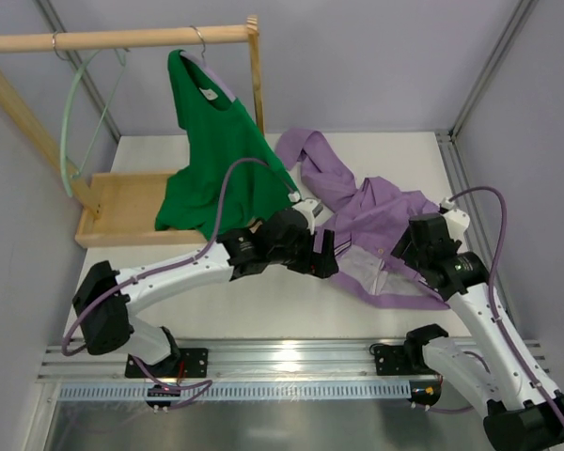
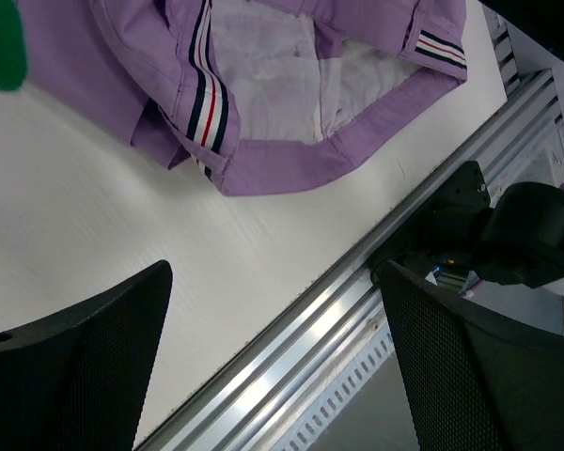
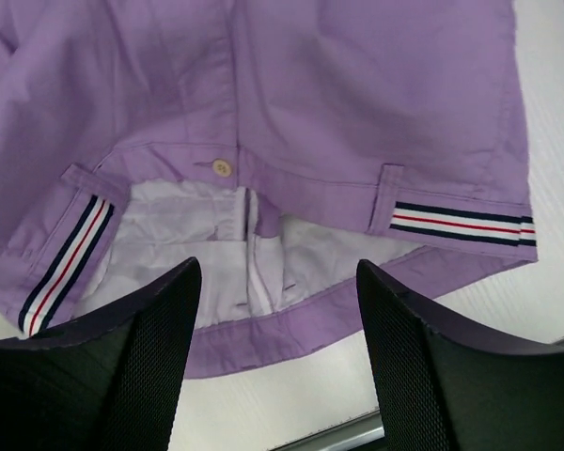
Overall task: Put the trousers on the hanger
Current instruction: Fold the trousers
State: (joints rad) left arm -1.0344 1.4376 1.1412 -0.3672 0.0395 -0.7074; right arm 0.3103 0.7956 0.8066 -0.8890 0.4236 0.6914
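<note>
Overhead view: the long lilac-purple soft fabric trousers (image 1: 376, 211) lie crumpled on the white tabletop (image 1: 263, 310), right of centre, with one leg running back toward the bright green top (image 1: 216, 160). The thin pale mint-green hanger (image 1: 75, 117) hangs by its hook from the wooden rail (image 1: 122, 39) at far left, well apart from the trousers; only this view shows it. The left hand (image 1: 324, 256) sits just beside the trousers' near left edge and the right hand (image 1: 404, 252) is over their right side; the finger gap is unreadable from above. Left wrist view: the left hand (image 2: 277, 362) is spread wide and empty over bare tabletop and the aluminium base rail (image 2: 357, 310), with the striped waistband (image 2: 207, 103) beyond the fingertips. Right wrist view: the right hand (image 3: 277, 362) is spread, gripping nothing, above the open waistband. A small pale button (image 3: 222, 167) and striped belt loops (image 3: 461, 224) show clearly here. The fingertips do not touch the fabric. The trouser legs are cut off in both wrist views.
</note>
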